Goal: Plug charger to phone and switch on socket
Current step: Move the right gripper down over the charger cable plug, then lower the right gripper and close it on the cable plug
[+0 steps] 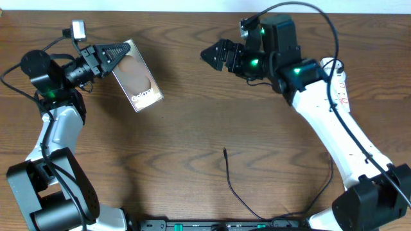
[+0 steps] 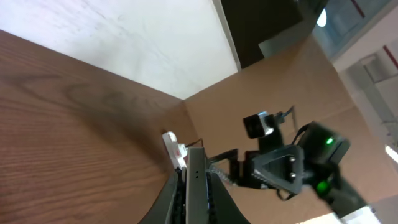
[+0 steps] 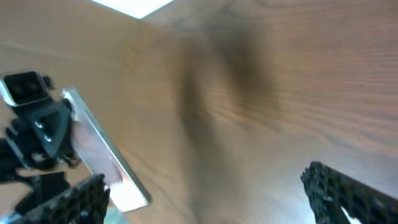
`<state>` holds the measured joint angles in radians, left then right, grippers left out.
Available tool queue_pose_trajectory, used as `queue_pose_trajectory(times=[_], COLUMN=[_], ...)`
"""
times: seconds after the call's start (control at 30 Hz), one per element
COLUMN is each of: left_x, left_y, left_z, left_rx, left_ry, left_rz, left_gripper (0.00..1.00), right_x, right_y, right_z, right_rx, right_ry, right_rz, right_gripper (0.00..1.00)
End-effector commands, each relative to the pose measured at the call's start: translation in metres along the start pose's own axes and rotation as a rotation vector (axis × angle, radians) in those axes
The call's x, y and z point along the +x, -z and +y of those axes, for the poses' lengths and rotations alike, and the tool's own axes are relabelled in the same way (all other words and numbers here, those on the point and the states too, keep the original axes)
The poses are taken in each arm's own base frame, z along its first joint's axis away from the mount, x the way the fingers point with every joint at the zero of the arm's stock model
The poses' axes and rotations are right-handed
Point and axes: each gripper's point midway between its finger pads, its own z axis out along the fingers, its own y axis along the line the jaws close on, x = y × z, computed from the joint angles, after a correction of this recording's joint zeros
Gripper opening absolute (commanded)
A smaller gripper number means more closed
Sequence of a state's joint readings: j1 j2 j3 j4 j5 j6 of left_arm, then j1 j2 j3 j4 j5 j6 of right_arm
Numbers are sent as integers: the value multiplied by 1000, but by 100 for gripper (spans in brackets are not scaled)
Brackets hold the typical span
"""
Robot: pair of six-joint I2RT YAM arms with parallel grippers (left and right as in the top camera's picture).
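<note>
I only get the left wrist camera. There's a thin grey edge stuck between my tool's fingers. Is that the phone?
Observer: Yes. From overhead, the left tool grips one end of the phone, and you can see its brown face with white lettering.
Operator: Where's the black charger wire? I can't see it!
Observer: The charger lies loose on the table, near the front edge. Neither tool is touching it.
Operator: Is the other arm holding something?
Observer: No. The right wrist camera shows the right tool open, with only bare wood between its fingers.
</note>
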<state>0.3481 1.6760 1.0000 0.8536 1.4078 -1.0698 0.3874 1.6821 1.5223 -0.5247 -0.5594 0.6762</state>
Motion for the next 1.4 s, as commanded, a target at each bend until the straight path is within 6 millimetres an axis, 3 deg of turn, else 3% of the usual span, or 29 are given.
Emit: queue_pose_trajectory(times=[0.0, 0.13, 0.57, 0.83, 1.03, 1.37], left_x=[-3, -3, -2, -2, 1, 2], left_y=[1, 1, 1, 1, 1, 1], left_z=[-12, -12, -12, -12, -13, -13], left_rx=[16, 16, 17, 16, 23, 26], left_ry=[-82, -86, -85, -77, -77, -91], left_rz=[14, 14, 17, 18, 32, 38], left_gripper=[7, 8, 7, 8, 8, 7], right_x=[-1, 25, 144, 200, 229, 241], right_y=[10, 10, 10, -16, -32, -24], right_z=[-1, -19, -70, -93, -112, -122], right_rx=[56, 134, 556, 737, 823, 887], right_ry=[106, 56, 37, -21, -67, -97], right_rz=[2, 100, 446, 552, 636, 681], right_gripper=[99, 99, 99, 99, 99, 99])
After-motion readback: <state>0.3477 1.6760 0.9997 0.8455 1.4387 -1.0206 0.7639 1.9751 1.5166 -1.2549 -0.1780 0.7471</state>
